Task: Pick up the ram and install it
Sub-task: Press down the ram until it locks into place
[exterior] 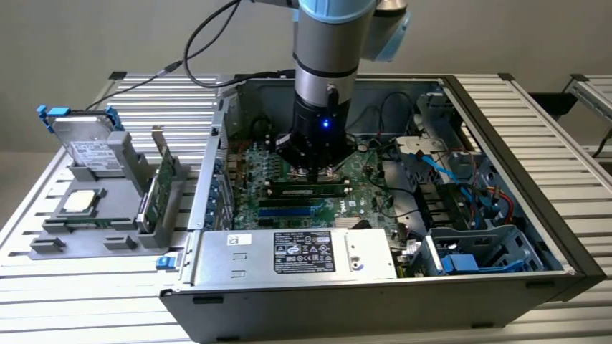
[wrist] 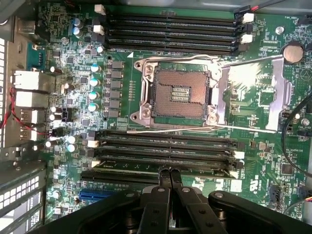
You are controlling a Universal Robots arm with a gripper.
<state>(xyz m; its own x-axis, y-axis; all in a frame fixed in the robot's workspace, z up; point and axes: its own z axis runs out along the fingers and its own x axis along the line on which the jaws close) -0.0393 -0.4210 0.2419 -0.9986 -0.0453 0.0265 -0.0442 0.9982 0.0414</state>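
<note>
A: Where is the ram?

B: It lies in a black slot on the motherboard, directly under my gripper. The fingers are pressed together and pinch nothing, tips at its top edge.

A: Progress?

B: I judge insertion done or nearly so; whether the latches have locked, I cannot tell.

A: Setting?

B: An open case on a slatted metal table; a grey parts holder stands at the exterior view's left.

Even, soft overhead light; the wrist view shows glare on the socket bracket and blurred edges.
</note>
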